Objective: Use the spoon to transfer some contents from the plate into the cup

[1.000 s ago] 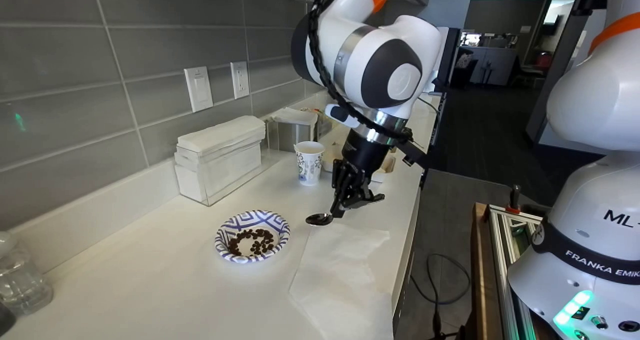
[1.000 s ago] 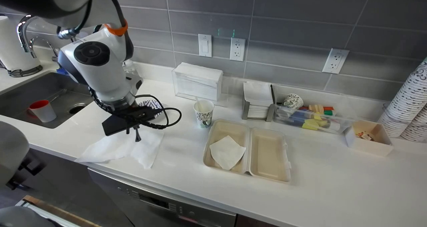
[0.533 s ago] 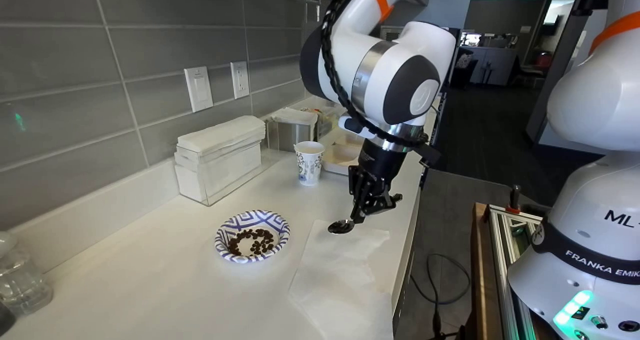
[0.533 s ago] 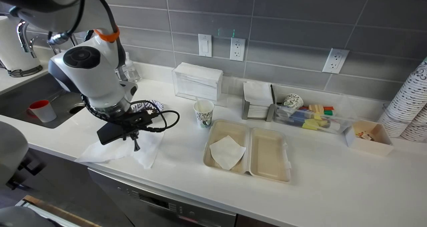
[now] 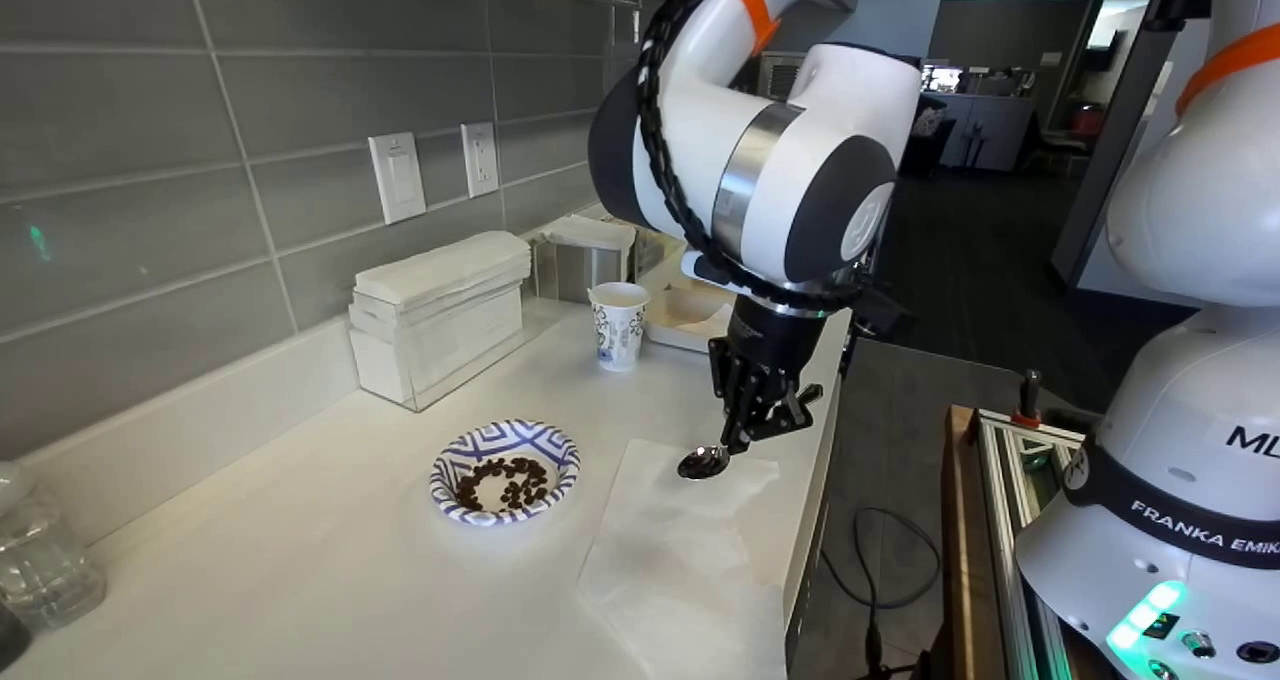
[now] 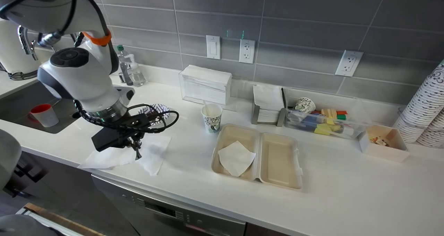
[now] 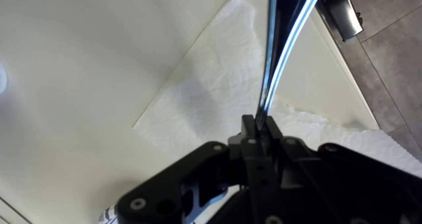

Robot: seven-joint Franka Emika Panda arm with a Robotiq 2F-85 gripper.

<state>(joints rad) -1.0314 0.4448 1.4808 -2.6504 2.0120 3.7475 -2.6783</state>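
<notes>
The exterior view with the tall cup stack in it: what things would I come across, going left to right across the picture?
Red-and-white mug → green-capped bottle → blue-patterned plate → paper cup → gray napkin stand → clear bin → tall cup stack.

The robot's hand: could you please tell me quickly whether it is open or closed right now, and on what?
Hand: closed, holding the spoon.

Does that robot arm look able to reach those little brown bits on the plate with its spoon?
Probably yes: the hand holds the spoon, nothing visible stands between spoon and plate, and the brown bits lie uncovered.
</notes>
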